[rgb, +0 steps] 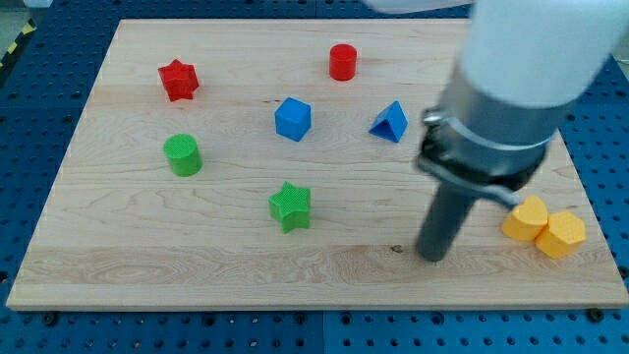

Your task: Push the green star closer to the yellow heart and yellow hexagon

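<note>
The green star lies on the wooden board, a little left of centre and toward the view's bottom. Two yellow blocks touch each other at the view's right: the left one looks like the yellow heart, the right one like the yellow hexagon. My tip rests on the board between the star and the yellow pair, well to the right of the star and left of the yellow blocks, touching none of them.
A red star and a red cylinder lie near the view's top. A blue cube and a blue triangle sit mid-board. A green cylinder is at the left. The arm's bulky body fills the upper right.
</note>
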